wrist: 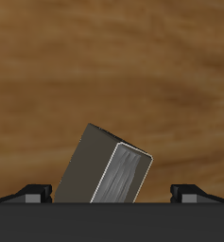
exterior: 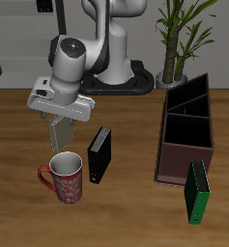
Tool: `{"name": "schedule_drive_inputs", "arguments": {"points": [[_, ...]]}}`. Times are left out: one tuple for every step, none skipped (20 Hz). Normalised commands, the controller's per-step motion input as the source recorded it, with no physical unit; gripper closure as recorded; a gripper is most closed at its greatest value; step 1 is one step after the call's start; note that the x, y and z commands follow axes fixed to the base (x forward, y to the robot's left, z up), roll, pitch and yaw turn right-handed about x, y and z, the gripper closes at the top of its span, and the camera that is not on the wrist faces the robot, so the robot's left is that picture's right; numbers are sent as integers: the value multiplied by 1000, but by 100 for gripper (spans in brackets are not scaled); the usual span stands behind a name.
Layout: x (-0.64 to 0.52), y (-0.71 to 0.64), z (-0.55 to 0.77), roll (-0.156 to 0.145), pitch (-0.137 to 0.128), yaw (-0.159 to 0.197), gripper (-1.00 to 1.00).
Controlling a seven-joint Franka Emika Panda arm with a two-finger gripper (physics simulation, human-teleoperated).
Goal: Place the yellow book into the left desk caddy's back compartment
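Note:
The yellow book (wrist: 109, 172), small and grey-tan with pale page edges, stands tilted on the wooden table straight under my gripper (wrist: 113, 195). The two fingertips (wrist: 33, 194) stand wide apart on either side of it and do not touch it. In the exterior view the gripper (exterior: 60, 125) hangs over the book (exterior: 62, 137), near the table's back left. The left desk caddy (exterior: 205, 125), a long dark brown box with dividers, stands well apart from them. Its back compartment (exterior: 193, 91) is the small section at the far end and looks empty.
A red mug (exterior: 66, 179) stands just in front of the yellow book. A black book (exterior: 99, 154) stands beside the mug. A green book (exterior: 195, 191) leans at the caddy's near end. A potted plant (exterior: 184, 39) is behind the caddy.

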Motion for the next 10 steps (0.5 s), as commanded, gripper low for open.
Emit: {"name": "schedule_drive_inputs", "arguments": {"points": [[134,78,-536,2,58,-62,100],[109,69,-319,60,51,11,100],[-13,-87,-425,-9,60,-54,100],[30,-95,-337,-82,37,-92,100],[45,71,-207,54,2,-23,100],[55,77,-293,69,41,30,100],[17,-44,-214,-36,66,-89,100],[21,171,-82,99,20,-48,100],[1,45,76,-30,-19,59,100],[-174,251,347,3,17,-120,100]]}}
